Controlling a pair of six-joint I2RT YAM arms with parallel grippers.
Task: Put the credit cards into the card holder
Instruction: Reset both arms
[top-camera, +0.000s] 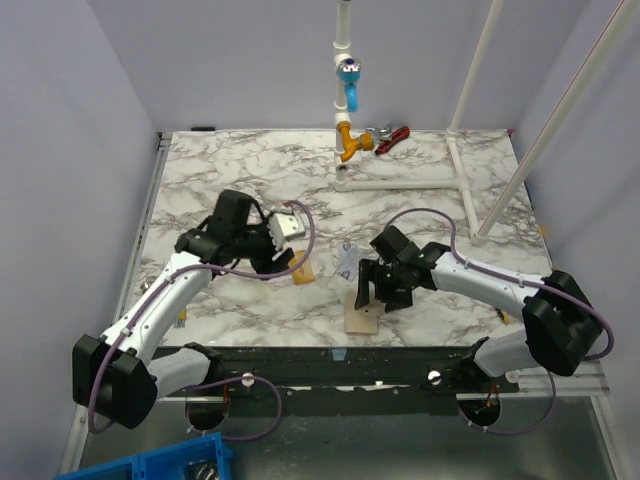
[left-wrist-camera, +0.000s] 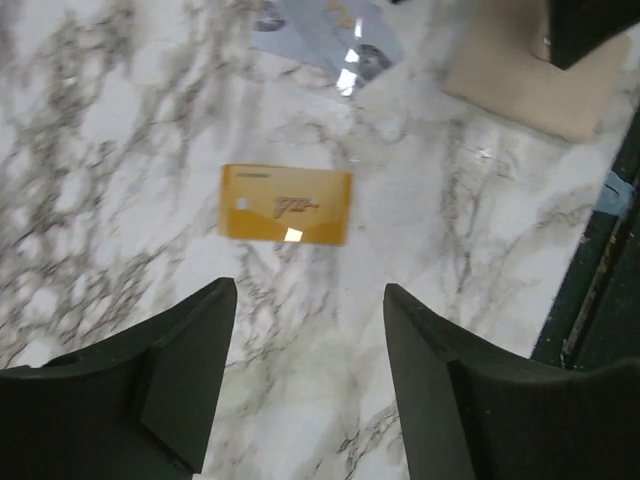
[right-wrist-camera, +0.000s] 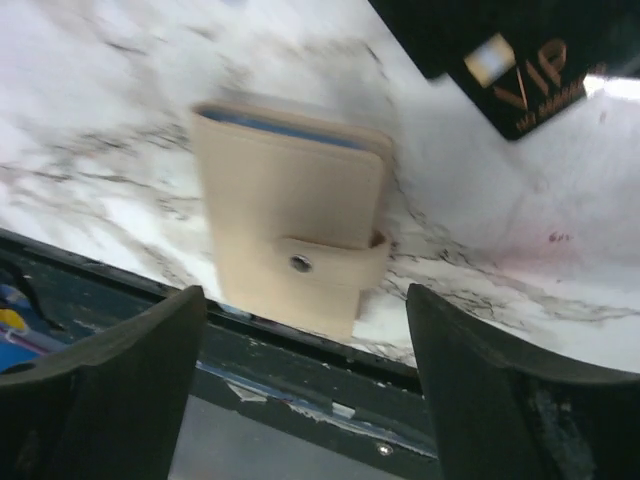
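1. Your left claw (left-wrist-camera: 310, 375) hung wide open above the table (top-camera: 220, 170), holding nothing, with the gold card (left-wrist-camera: 285, 205) lying flat just ahead of its fingertips.
2. The gold card lay face up and clear of the other things. To lift it well, I judged you should bring one finger down at a long edge and tip the card up, since a card lying flat on marble gives the pads little to bite.
3. Further right lay the silver card (left-wrist-camera: 330, 35), also flat, between the gold card and the holder (right-wrist-camera: 295, 240). It was near the holder's far corner, though whether the two touched I could not tell.
4. The holder sat at the near edge of the table, folded shut with its snap tab (right-wrist-camera: 300, 263) fastened — only a sliver of blue lining showed along the far edge. No card would go in until that tab was popped, so I judged this the step to settle first. Pin the body with one claw and pull the tab with the other, and keep the holder from sliding off the edge.
5. The black card (right-wrist-camera: 510, 50) lay just beyond the holder's far right corner, apart from it.
6. Your right claw (right-wrist-camera: 310, 395) hovered over the holder, jaws spread a little narrower than its body — empty, and well placed to come down on it.
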